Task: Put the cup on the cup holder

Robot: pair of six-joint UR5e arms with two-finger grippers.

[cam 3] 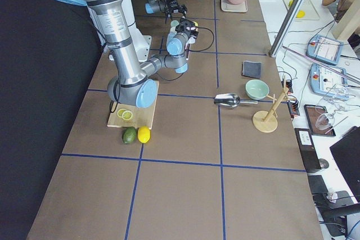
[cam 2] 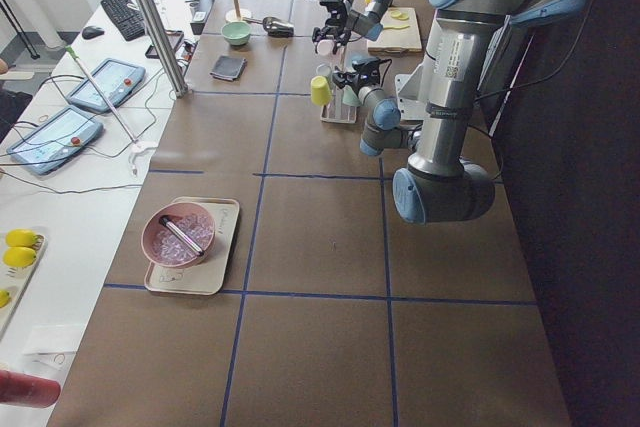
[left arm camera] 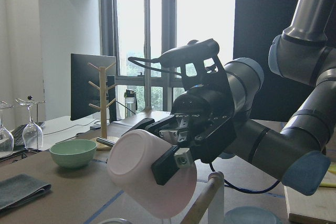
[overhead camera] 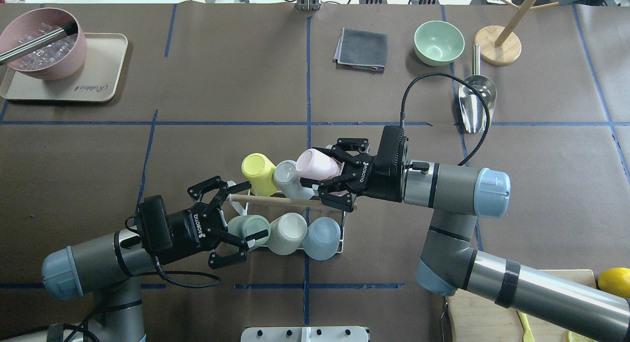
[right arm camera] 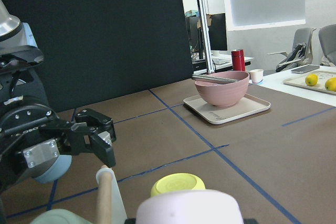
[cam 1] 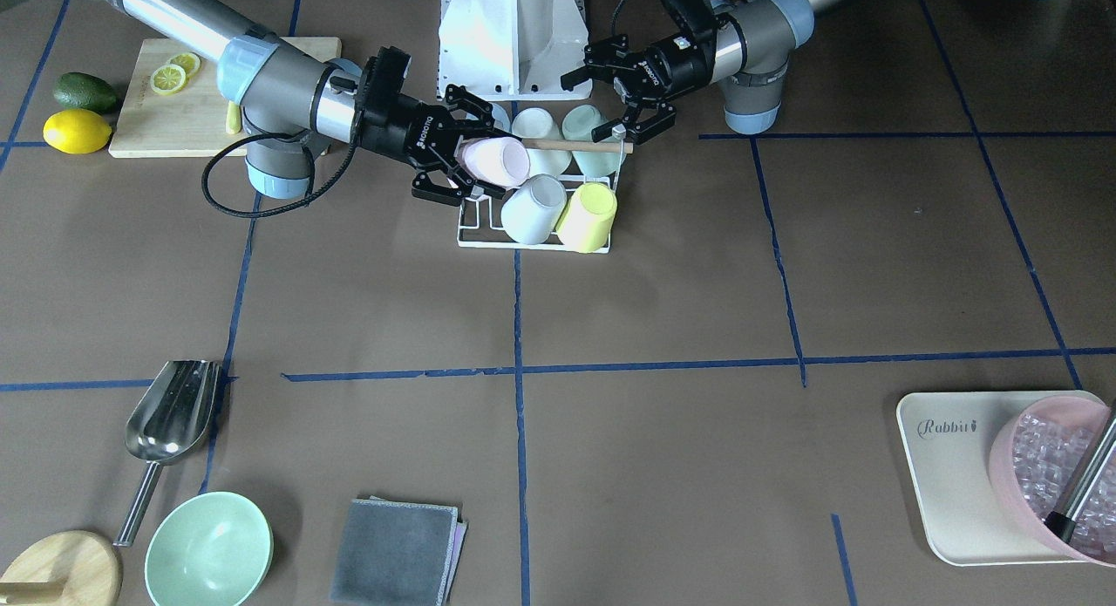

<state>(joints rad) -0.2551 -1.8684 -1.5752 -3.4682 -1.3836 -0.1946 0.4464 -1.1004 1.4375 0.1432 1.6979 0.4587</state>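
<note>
Robot's right, nearest: we see a pale wooden cutting board (cam 1: pixel 218 100) with cut lemon slices (cam 1: pixel 168 78) on it. A whole yellow lemon (cam 1: pixel 77 131) and a dark green avocado (cam 1: pixel 85 91) lie just beside it.
Robot's left: we find the left gripper (overhead camera: pixel 243 211) with its jaws spread wide and nothing between them. It sits at the rack's end, close to the tip of the rod, and we cannot tell whether it touches.
Rack: the small white wire cup holder (cam 1: pixel 523 247) stands on the brown paper-covered table (overhead camera: pixel 197 86) between the two grippers.
Near row: a pale green cup (overhead camera: pixel 246 229), a cream cup (overhead camera: pixel 288 233) and a pale blue cup (overhead camera: pixel 321 237) sit upturned side by side, leaning toward the robot.
Handle: the light wooden rod (overhead camera: pixel 275 202) runs along the rack's top between the two rows.
Far row: a yellow cup (overhead camera: pixel 259 173) and a grey-white cup (overhead camera: pixel 288 178) lean away from the robot.
Task cup: the pale pink plastic cup (overhead camera: pixel 315 166) lies almost on its side over the far row's free end, just beside the grey-white cup. We cannot tell whether a prong is inside it.
Right arm: the right gripper (overhead camera: pixel 326 171) is clamped on the pale pink plastic cup, one finger on each side.
Far side: we see a folded grey cloth (overhead camera: pixel 362 49), a mint green bowl (overhead camera: pixel 439 43), a steel scoop (overhead camera: pixel 475 93) and a round wooden stand (overhead camera: pixel 497 49). Well apart from these, a beige tray (overhead camera: pixel 98 81) carries a pink bowl of ice (overhead camera: pixel 44 51).
</note>
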